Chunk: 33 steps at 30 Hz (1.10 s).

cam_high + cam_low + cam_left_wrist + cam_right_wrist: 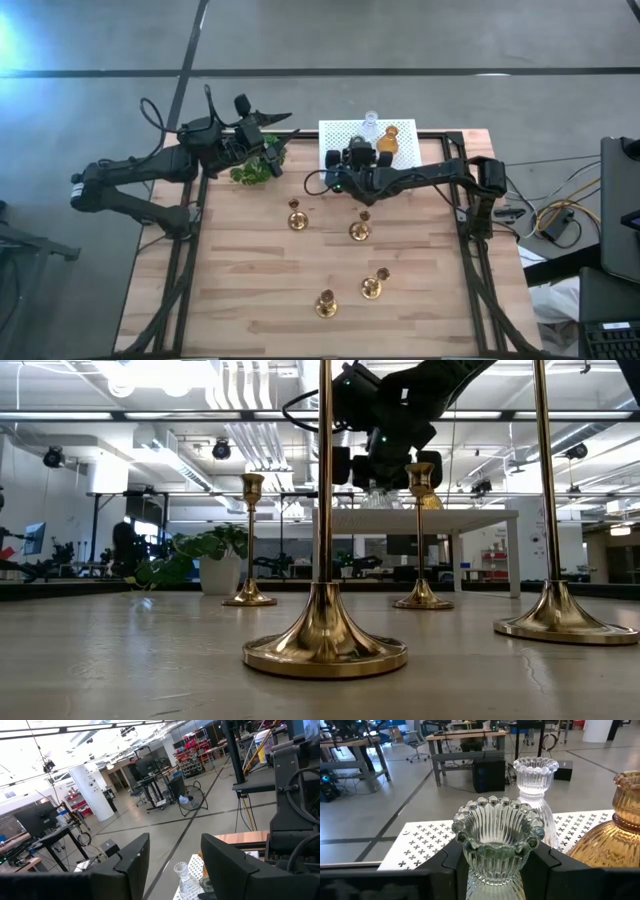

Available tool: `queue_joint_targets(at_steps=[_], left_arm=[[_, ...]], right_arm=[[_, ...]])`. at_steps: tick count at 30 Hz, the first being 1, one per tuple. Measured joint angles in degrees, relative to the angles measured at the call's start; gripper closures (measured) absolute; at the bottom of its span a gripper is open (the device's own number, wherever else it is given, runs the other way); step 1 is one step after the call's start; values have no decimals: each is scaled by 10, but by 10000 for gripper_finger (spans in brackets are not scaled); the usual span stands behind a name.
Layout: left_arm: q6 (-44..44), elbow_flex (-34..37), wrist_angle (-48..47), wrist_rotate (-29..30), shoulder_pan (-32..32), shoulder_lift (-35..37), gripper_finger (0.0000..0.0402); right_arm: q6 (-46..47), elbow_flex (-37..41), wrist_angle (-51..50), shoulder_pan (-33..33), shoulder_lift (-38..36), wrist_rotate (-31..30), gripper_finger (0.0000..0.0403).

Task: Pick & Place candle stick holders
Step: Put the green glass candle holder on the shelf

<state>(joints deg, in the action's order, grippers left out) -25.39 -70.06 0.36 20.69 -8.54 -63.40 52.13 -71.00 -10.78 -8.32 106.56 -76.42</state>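
Four gold candlesticks stand upright on their round bases on the wooden table: two mid-table [296, 217] [360, 228] and two nearer [372, 285] [326, 303]. The clear glass holder [535, 782] and the amber one [615, 820] stand on the white perforated stand [335, 135]. My right gripper [357, 153] is over that stand, shut on the pale green glass holder [495, 837]. My left gripper [272, 122] is open and empty in the air at the table's far edge, above the plant, fingers [132, 862] pointing toward the stand. My right gripper pinches the pale green holder between its two fingers [451, 862], on the ribbed neck [492, 870] just below the flared beaded rim. The fingers come level from the table's near side. The holder is upright; its base is hidden below the fingers.
A green leafy plant [258, 165] sits at the far left of the table, under my left gripper. The white stand has bare surface [420, 845] to one side of the held holder. The gold candlesticks rise tall in the low view [325, 510].
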Motion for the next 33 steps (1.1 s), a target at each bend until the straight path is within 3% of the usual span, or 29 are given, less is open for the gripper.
queue_joint_targets(at_steps=[21, 27, 33], left_arm=[[0, 0, 0, 0, 0, 0, 219], [1, 0, 0, 0, 0, 0, 219], [0, 0, -1, 0, 0, 0, 219]], right_arm=[[-13, 3, 0, -9, 0, 4, 281], [-14, 5, -3, -9, 1, 11, 192], [-32, 2, -1, -9, 1, 10, 157]])
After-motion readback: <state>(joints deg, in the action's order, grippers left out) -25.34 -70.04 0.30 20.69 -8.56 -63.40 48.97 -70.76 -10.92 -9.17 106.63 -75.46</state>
